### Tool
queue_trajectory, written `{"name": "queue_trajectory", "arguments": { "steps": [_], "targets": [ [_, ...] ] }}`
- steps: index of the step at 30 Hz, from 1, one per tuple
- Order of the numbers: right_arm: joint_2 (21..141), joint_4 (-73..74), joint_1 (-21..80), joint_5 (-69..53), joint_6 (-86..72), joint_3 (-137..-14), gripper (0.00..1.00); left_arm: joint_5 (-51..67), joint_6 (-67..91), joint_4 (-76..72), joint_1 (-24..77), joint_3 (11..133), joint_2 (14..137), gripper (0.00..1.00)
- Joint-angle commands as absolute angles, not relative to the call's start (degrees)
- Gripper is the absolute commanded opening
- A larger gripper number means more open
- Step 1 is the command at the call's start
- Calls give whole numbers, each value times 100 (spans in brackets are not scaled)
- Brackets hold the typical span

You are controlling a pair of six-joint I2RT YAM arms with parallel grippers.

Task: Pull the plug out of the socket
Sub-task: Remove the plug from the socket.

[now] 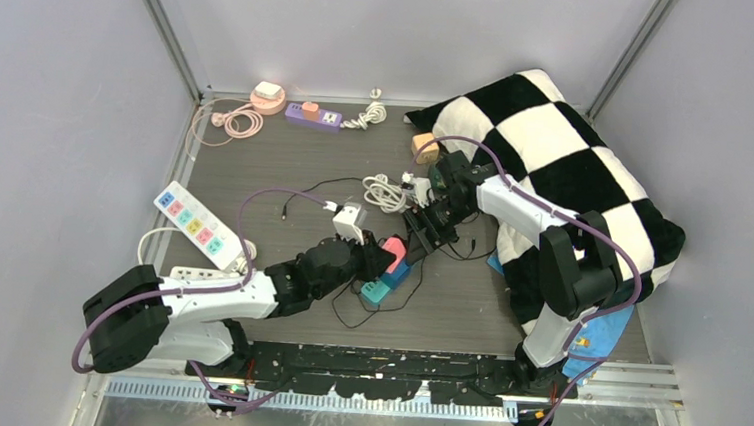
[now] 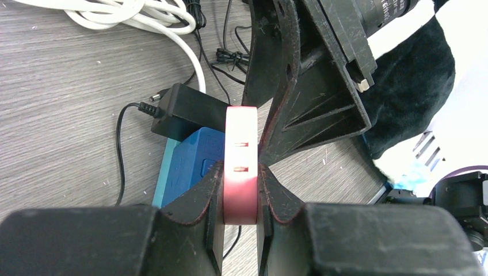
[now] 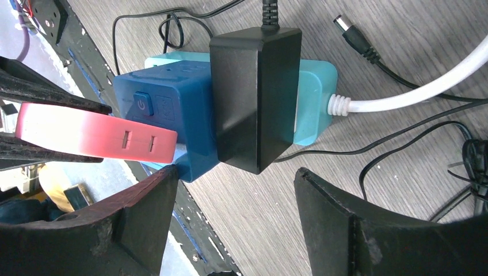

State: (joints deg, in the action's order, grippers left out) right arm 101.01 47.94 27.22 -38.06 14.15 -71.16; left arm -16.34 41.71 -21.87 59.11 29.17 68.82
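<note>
The socket is a block strip with a teal base (image 3: 313,95), a blue block (image 3: 167,109) and a pink-red end piece (image 2: 241,161). A black adapter plug (image 3: 256,92) sits plugged into its side, its thin black cord trailing off. My left gripper (image 2: 240,172) is shut on the pink-red end piece, one pad on each flat face. My right gripper (image 3: 230,184) stands open just beside the black plug, nothing between its fingers (image 3: 345,224). From the top view the right gripper (image 1: 422,231) hovers over the plug and hides it; the pink piece (image 1: 393,247) shows beside it.
A black-and-white checkered pillow (image 1: 557,155) fills the right side. A white power strip (image 1: 192,222) lies at the left, a purple one (image 1: 315,116) and a pink coiled cord (image 1: 244,119) at the back. White cable bundle (image 1: 384,192) and loose black cords lie near the socket.
</note>
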Motion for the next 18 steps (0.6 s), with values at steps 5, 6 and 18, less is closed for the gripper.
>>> {"name": "queue_trajectory", "arguments": {
  "steps": [5,6,18],
  "targets": [
    [10395,4232,2898,-2834,1389,-7024,77,-1870,4880,-3277,5790,2731,6490,0],
    [10402,4211,2900,-2861,1350,-7023,77,-1853,4931,-3305,5765,2712,6487,0],
    [10547,3835,2901,-3296,800,-6907,77,-2115,5554,-3454,5640,2424,6513,0]
  ]
}}
